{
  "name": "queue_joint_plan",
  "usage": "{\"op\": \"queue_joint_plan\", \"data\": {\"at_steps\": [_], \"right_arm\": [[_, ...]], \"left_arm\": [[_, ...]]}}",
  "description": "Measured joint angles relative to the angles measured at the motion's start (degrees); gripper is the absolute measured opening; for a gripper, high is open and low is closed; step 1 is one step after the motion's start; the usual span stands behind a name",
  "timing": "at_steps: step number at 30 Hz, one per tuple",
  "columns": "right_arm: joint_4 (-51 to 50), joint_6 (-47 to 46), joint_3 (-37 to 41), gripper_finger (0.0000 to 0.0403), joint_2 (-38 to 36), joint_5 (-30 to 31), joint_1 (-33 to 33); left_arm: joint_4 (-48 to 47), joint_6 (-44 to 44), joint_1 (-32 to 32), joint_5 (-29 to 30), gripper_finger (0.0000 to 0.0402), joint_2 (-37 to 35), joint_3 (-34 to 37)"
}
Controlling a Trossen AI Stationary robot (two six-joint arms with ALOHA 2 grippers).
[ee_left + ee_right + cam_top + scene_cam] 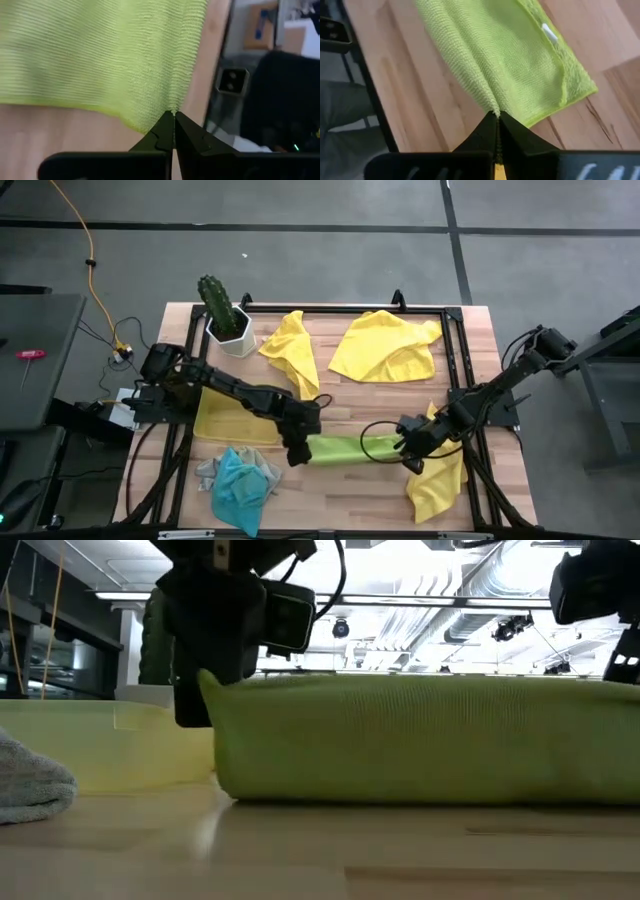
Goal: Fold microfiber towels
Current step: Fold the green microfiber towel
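Note:
A lime green microfiber towel [350, 448] hangs as a long narrow strip across the table's near middle, its lower edge close to the wood [420, 740]. My left gripper [298, 452] is shut on its left end and my right gripper [408, 442] on its right end. Yellow towels lie crumpled at the far middle [292, 350], at the far right [385, 345] and at the near right [440, 480]. A turquoise towel [240, 485] lies on a grey one [212, 470] at the near left. My left gripper pinches the green towel's left end [172, 106] between its two fingertips, slanting down from the table's left. A crease runs away from the fingertips; how many layers I cannot tell. The towel hangs between the grippers. My right gripper pinches a raised fold at the towel's right end [490, 106] between its fingertips, slanting down from the right. The fold runs as a ridge along the strip. The cloth beside it hangs down toward the wood.
A cactus in a white pot [225, 315] stands at the far left corner. A flat translucent yellow tray [235, 420] lies under the left arm. A black frame [455, 350] runs around the table. Bare wood [360, 400] shows between the green strip and the far yellow towels.

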State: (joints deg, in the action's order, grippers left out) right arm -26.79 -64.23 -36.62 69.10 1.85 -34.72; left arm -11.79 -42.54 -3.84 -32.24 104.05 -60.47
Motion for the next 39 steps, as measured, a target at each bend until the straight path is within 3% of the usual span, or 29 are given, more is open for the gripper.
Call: {"op": "queue_joint_plan", "data": {"at_steps": [11,23,39], "right_arm": [[-4.91,-4.96,0.00,0.0000,0.00,2.79,0.24],[-7.04,-7.91,0.00,0.0000,5.29,5.41,0.26],[-7.14,-7.82,0.00,0.0001,5.55,8.74,0.26]], "left_arm": [[-0.05,-0.73,4.66,4.63,0.0000,-0.02,0.02],[-0.85,-2.50,3.06,11.87,0.0000,-0.02,0.00],[-0.87,-2.30,2.17,15.05,0.0002,-0.02,0.00]]}}
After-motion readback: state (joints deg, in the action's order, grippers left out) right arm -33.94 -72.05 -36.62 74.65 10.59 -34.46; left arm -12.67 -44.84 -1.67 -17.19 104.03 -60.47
